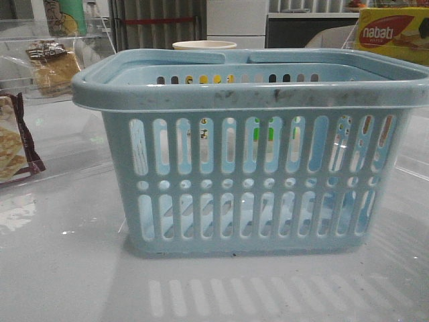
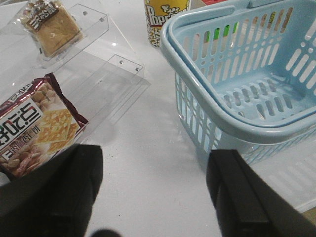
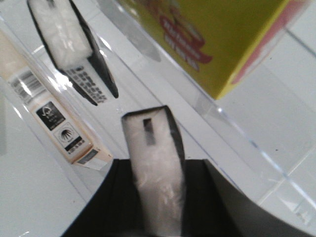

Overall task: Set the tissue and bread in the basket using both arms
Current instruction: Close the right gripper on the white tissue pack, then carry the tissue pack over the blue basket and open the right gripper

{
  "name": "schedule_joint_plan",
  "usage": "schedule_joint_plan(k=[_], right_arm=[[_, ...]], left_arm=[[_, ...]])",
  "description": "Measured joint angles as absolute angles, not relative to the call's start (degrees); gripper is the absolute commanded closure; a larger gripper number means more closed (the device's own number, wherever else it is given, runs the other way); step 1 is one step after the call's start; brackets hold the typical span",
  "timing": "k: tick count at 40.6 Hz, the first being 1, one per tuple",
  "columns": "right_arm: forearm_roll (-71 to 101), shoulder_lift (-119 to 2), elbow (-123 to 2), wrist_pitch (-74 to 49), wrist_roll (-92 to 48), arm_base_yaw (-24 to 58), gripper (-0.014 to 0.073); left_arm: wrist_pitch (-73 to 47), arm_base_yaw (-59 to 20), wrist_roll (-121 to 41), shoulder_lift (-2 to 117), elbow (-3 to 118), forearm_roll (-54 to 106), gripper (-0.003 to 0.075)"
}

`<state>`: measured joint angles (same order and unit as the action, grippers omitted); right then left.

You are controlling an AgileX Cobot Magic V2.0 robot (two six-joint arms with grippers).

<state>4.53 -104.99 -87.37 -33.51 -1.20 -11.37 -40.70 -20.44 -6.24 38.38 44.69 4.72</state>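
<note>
Between the right gripper's (image 3: 158, 217) fingers sits what looks like the tissue (image 3: 155, 173), clamped; left gripper (image 2: 153, 197) spread wide.

Basket (image 1: 255, 181) stands upright, centred on table (image 1: 67, 268). Bread (image 1: 52, 66) rear left; cracker packet (image 1: 15, 141) at left edge.

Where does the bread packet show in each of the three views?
Front view: the bread lies on the clear shelf, upper left, behind the basket.
Left wrist view: the bread sits on the clear shelf, apart from the basket.
Right wrist view: not in it.
Shared landmark: the basket, in front and left wrist views.
</note>
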Motion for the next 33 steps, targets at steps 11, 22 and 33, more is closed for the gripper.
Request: schedule_joint_plan(k=[11, 22, 33], right_arm=[[5.24, -92.08, -87.37, -39.1, -1.2, -7.56, 0.0433], [5.37, -78.64, -86.34, -45.43, -3.82, 5.03, 0.0433], [5.71, -76.2, -78.7, -45.21, -4.25, 20.78, 0.0431]], left_arm=[[-40.7, -20.44, -6.24, 38.38, 44.69, 4.72, 0.0214], [-40.7, -20.44, -6.24, 38.38, 44.69, 4.72, 0.0214], [-40.7, -20.44, -6.24, 38.38, 44.69, 4.72, 0.0214]])
